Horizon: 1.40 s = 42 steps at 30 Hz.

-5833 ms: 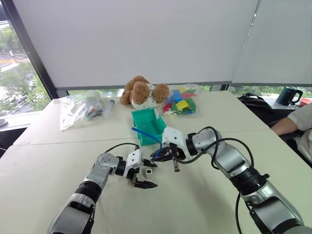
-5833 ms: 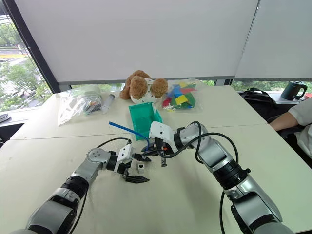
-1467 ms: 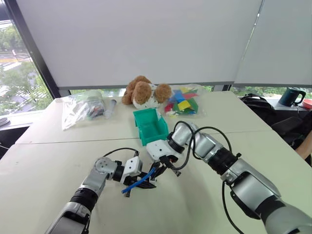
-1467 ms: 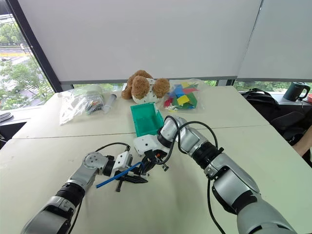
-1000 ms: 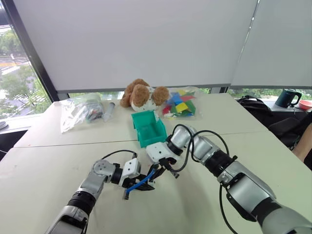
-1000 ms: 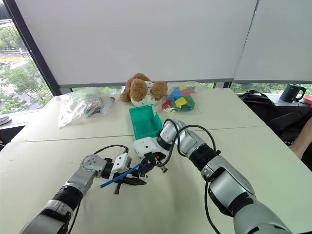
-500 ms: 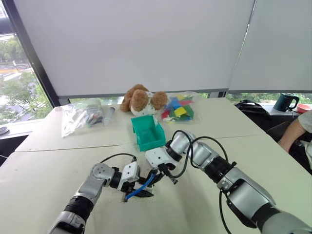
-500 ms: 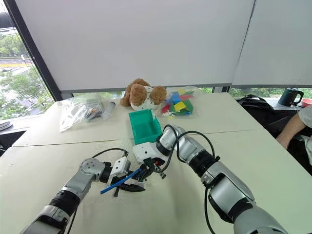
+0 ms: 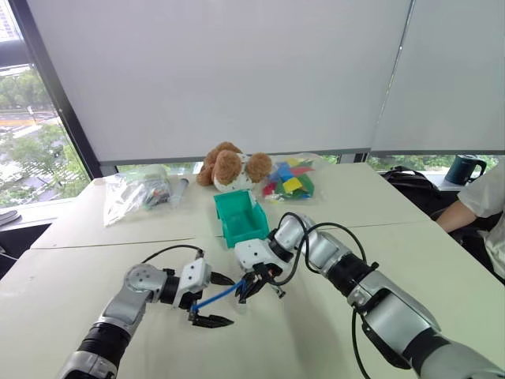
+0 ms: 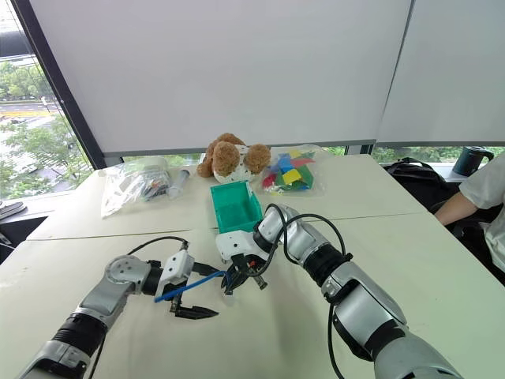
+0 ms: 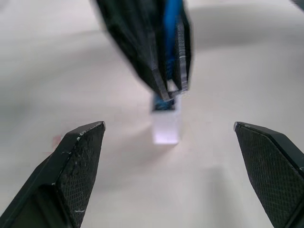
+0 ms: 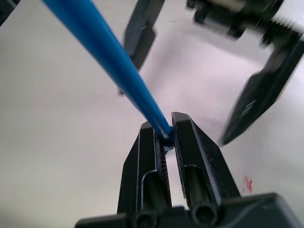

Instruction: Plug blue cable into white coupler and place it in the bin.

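table (image 9: 442, 260) holds one bin (image 9: 241, 217), one blue cable (image 9: 215, 298).

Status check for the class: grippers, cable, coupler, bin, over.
Left gripper open. Right gripper shut on blue cable; white coupler hangs at its end. Bin path clear.

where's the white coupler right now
In the left wrist view the coupler hangs on the end of the blue cable, pinched by the right gripper, between the open left gripper's fingers.
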Tool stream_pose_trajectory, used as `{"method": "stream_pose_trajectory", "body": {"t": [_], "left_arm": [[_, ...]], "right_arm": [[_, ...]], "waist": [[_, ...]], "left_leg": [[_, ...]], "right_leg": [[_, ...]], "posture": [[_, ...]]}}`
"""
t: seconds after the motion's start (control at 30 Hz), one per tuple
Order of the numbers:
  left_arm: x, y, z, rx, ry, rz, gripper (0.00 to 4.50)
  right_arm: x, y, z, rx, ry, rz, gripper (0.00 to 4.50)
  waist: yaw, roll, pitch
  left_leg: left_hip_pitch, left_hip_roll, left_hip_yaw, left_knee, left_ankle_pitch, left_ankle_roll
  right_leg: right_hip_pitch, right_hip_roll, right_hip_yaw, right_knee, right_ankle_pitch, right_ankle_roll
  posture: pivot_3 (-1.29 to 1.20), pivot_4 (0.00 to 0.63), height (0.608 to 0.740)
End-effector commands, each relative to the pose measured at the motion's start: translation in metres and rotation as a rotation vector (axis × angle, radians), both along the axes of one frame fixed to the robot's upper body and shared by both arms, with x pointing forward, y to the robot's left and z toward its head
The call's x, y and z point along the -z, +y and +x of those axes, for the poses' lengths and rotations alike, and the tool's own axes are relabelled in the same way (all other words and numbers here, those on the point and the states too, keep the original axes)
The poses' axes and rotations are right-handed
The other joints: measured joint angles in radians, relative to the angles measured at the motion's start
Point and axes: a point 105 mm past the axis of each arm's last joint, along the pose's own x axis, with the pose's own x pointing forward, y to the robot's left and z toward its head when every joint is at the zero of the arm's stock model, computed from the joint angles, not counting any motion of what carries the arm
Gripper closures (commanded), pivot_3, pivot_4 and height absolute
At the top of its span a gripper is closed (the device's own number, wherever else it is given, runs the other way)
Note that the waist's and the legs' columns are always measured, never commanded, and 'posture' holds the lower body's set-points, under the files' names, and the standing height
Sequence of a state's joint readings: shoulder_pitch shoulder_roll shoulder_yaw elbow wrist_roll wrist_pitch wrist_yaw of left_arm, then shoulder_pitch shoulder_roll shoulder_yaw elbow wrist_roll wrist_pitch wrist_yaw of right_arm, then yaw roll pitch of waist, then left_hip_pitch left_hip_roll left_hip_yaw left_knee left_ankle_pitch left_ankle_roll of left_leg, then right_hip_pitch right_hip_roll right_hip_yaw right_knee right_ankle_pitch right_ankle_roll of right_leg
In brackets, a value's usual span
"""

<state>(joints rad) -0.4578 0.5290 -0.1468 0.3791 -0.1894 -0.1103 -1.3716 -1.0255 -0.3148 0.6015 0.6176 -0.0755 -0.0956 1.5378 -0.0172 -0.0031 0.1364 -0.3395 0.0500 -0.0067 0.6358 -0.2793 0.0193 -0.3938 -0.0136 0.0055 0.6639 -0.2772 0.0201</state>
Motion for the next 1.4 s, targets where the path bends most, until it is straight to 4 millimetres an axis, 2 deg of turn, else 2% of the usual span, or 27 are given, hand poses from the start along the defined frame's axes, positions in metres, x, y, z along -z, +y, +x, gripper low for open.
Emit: {"method": "stream_pose_trajectory", "body": {"t": [0.03, 0.13, 0.2, 0.3, 0.43, 0.53, 0.6, 0.7, 0.93, 1.1, 1.13, 1.17, 1.23, 1.3, 1.37, 1.4], "left_arm": [[-0.016, 0.017, 0.008, -0.118, -0.048, -0.058, 0.05], [-0.021, 0.029, 0.010, -0.203, -0.056, -0.089, 0.05], [-0.021, 0.034, 0.009, -0.241, -0.061, -0.099, 0.05], [-0.024, 0.043, 0.010, -0.318, -0.067, -0.136, 0.05], [-0.029, 0.047, 0.011, -0.397, -0.081, -0.188, 0.05], [-0.032, 0.047, 0.012, -0.436, -0.090, -0.214, 0.05], [-0.034, 0.046, 0.012, -0.453, -0.092, -0.227, 0.05], [-0.035, 0.048, 0.012, -0.476, -0.095, -0.227, 0.05], [-0.045, 0.051, 0.013, -0.517, -0.101, -0.241, 0.05], [-0.049, 0.050, 0.010, -0.523, -0.110, -0.247, 0.05], [-0.050, 0.050, 0.009, -0.525, -0.112, -0.249, 0.00], [-0.051, 0.049, 0.009, -0.531, -0.114, -0.253, 0.00], [-0.053, 0.049, 0.008, -0.539, -0.116, -0.258, 0.00], [-0.055, 0.050, 0.007, -0.555, -0.116, -0.262, 0.00], [-0.056, 0.052, 0.007, -0.577, -0.108, -0.265, 0.00], [-0.056, 0.052, 0.007, -0.583, -0.105, -0.266, 0.00]], "right_arm": [[0.000, -0.017, 0.010, 0.118, 0.055, -0.025, 4.50], [-0.042, -0.015, 0.013, 0.148, 0.057, 0.094, 4.50], [-0.061, -0.017, 0.013, 0.157, 0.051, 0.137, 4.50], [-0.102, -0.016, 0.018, 0.186, 0.013, 0.247, 4.50], [-0.145, -0.010, 0.040, 0.287, -0.060, 0.408, 4.50], [-0.164, -0.009, 0.065, 0.413, -0.125, 0.495, 4.50], [-0.169, -0.009, 0.080, 0.499, -0.157, 0.539, 4.50], [-0.166, -0.008, 0.094, 0.588, -0.173, 0.555, 4.50], [-0.139, 0.002, 0.121, 0.864, -0.146, 0.545, 4.50], [-0.118, 0.006, 0.130, 1.006, -0.159, 0.520, 4.50], [-0.113, 0.007, 0.131, 1.029, -0.154, 0.510, 3.67], [-0.109, 0.007, 0.132, 1.050, -0.162, 0.504, 3.42], [-0.108, 0.008, 0.134, 1.081, -0.161, 0.519, 2.39], [-0.117, 0.008, 0.137, 1.128, -0.135, 0.585, 1.37], [-0.135, 0.004, 0.141, 1.181, -0.113, 0.681, 0.33], [-0.140, 0.002, 0.142, 1.197, -0.108, 0.707, 0.10]], "waist": [[0.000, 0.000, 0.002], [0.002, -0.001, 0.013], [0.003, 0.000, 0.015], [0.000, 0.001, 0.018], [-0.003, 0.001, 0.025], [-0.002, -0.001, 0.028], [-0.002, -0.001, 0.028], [-0.001, -0.002, 0.029], [-0.007, -0.002, 0.030], [-0.006, -0.002, 0.030], [-0.007, -0.002, 0.030], [-0.008, -0.002, 0.030], [-0.008, -0.002, 0.030], [-0.008, -0.002, 0.030], [-0.007, -0.002, 0.030], [-0.008, -0.002, 0.030]], "left_leg": [[0.000, 0.000, 0.000, -0.001, 0.000, 0.000], [-0.003, 0.000, 0.001, -0.003, 0.000, 0.000], [-0.017, 0.000, 0.001, -0.001, 0.001, -0.001], [-0.037, 0.001, 0.001, 0.004, 0.002, -0.003], [-0.038, 0.001, 0.000, 0.003, 0.002, -0.003], [-0.036, 0.001, 0.001, -0.002, 0.002, -0.003], [-0.035, 0.001, 0.001, -0.003, 0.002, -0.004], [-0.036, 0.000, 0.002, -0.003, 0.003, -0.005], [-0.036, 0.001, 0.003, -0.005, 0.003, -0.005], [-0.036, 0.001, 0.003, -0.005, 0.003, -0.005], [-0.036, 0.001, 0.003, -0.005, 0.003, -0.005], [-0.036, 0.001, 0.003, -0.005, 0.003, -0.005], [-0.036, 0.001, 0.003, -0.005, 0.004, -0.006], [-0.037, 0.001, 0.003, -0.005, 0.004, -0.006], [-0.037, 0.001, 0.003, -0.005, 0.004, -0.006], [-0.037, 0.001, 0.003, -0.005, 0.004, -0.006]], "right_leg": [[-0.001, 0.000, 0.001, 0.000, 0.000, 0.000], [-0.006, 0.000, 0.003, 0.000, 0.000, 0.000], [-0.019, 0.000, 0.003, 0.002, 0.003, 0.003], [-0.038, 0.000, 0.003, 0.006, 0.006, 0.007], [-0.041, 0.000, 0.003, 0.006, 0.006, 0.007], [-0.040, -0.001, 0.003, 0.005, 0.006, 0.006], [-0.040, -0.001, 0.003, 0.003, 0.007, 0.005], [-0.040, -0.002, 0.003, 0.003, 0.007, 0.005], [-0.041, -0.003, 0.003, 0.002, 0.007, 0.005], [-0.041, -0.003, 0.003, 0.002, 0.007, 0.005], [-0.041, -0.004, 0.004, 0.002, 0.007, 0.005], [-0.041, -0.004, 0.004, 0.002, 0.007, 0.005], [-0.041, -0.004, 0.004, 0.002, 0.007, 0.005], [-0.041, -0.004, 0.004, 0.002, 0.007, 0.005], [-0.041, -0.004, 0.004, 0.002, 0.007, 0.005], [-0.041, -0.005, 0.004, 0.002, 0.007, 0.005]], "posture": [[0.00, 0.150, 0.740], [0.00, 0.150, 0.740], [0.00, 0.150, 0.740], [0.00, 0.150, 0.740], [0.00, 0.150, 0.740], [0.00, 0.150, 0.740], [0.00, 0.150, 0.740], [0.00, 0.150, 0.740], [0.00, 0.150, 0.740], [0.00, 0.150, 0.740], [0.00, 0.150, 0.740], [0.00, 0.150, 0.740], [0.00, 0.150, 0.740], [0.00, 0.150, 0.740], [0.00, 0.150, 0.740], [0.00, 0.150, 0.740]]}}
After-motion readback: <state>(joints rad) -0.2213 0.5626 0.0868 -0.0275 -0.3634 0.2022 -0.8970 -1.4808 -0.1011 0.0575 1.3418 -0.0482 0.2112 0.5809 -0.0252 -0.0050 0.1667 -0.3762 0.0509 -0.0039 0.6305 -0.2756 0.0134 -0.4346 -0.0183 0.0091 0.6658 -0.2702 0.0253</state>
